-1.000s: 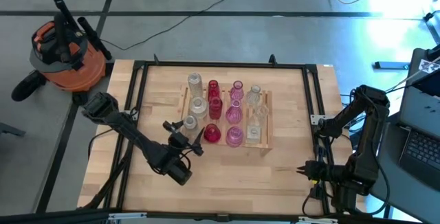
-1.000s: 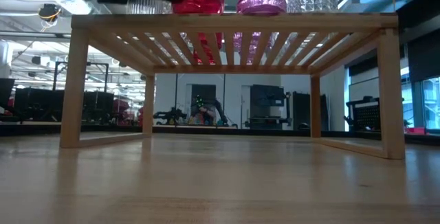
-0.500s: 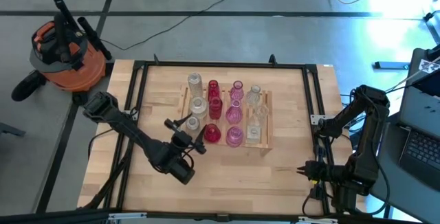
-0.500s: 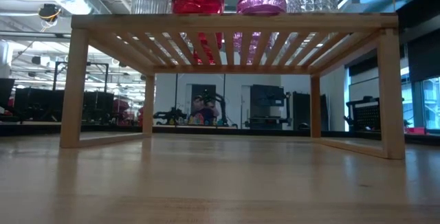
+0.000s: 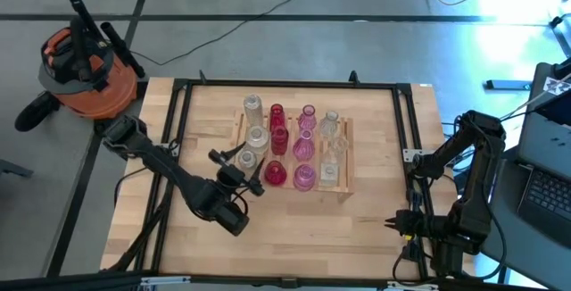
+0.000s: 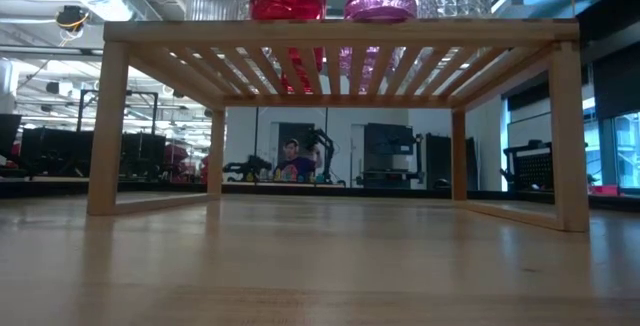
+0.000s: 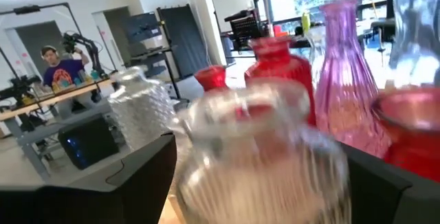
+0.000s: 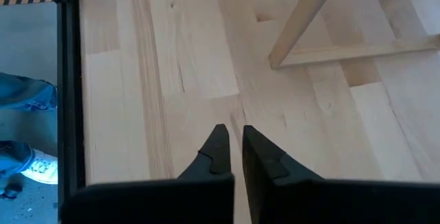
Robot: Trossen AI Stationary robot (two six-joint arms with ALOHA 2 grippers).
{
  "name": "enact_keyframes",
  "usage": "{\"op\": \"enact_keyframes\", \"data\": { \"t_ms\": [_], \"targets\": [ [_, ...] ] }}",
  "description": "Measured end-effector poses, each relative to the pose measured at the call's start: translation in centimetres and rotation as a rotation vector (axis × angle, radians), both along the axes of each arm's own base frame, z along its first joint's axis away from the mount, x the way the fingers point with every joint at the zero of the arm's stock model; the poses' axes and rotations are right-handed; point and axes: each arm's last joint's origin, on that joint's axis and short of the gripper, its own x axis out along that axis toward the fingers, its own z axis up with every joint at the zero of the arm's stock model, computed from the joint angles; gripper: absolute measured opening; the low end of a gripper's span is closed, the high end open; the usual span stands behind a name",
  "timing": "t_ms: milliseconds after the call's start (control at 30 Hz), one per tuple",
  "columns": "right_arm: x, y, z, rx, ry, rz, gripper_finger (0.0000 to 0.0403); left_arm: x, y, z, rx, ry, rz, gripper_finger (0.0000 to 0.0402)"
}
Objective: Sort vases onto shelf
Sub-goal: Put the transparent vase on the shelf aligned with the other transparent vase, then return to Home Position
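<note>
Over the last second the left arm has risen slightly, its gripper staying around the clear vase at the shelf's near-left corner, while a person in the far room has walked into the gap under the shelf.

From above, about a dozen vases stand in four rows on the slats: clear ones at left, red, pink, then clear at right. No vase shows on the bare tabletop. The right arm waits folded at the table's right edge.

At table height, only the bases of the front vases show above the shelf's frame.

The left wrist view shows the fingers spread wide either side of the blurred clear vase, with red and pink vases just behind it.

The right wrist view shows the right gripper closed, empty, over bare wood.

The sorting looks nearly finished: the left arm likely needs only to move clear.
</note>
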Motion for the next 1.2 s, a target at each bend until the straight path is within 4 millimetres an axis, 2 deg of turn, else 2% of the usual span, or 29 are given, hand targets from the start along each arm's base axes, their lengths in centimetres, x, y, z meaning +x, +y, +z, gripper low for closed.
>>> {"op": "enact_keyframes", "data": {
  "t_ms": [300,600,767,933,1033,1133,1200],
  "targets": [
    [0.1,0.0,0.0,-0.008,-0.024,-0.003,0.0000,-1.2,0.5,2.1,-0.023,-0.038,-0.006,0.0321],
    [0.1,-0.1,0.1,-0.022,-0.057,-0.007,0.0000,-1.2,0.3,2.2,-0.027,-0.045,-0.013,0.0321],
    [0.2,-0.1,0.1,-0.031,-0.088,-0.011,0.0000,-0.7,0.0,4.1,-0.026,-0.044,-0.012,0.0321],
    [0.5,-0.2,0.3,-0.052,-0.151,-0.023,0.0000,-0.1,-0.3,7.5,-0.040,-0.065,-0.010,0.0321],
    [1.3,-0.6,0.4,-0.071,-0.208,-0.065,0.0000,0.1,-0.4,10.5,-0.044,-0.068,-0.010,0.0321],
    [2.3,-1.3,1.6,-0.117,-0.367,-0.110,0.0000,-0.4,-0.1,14.3,-0.054,-0.082,-0.010,0.0318],
    [3.1,-2.0,3.1,-0.178,-0.527,-0.148,0.0000,-1.5,0.7,17.0,-0.086,-0.125,-0.012,0.0311]
  ]
}}
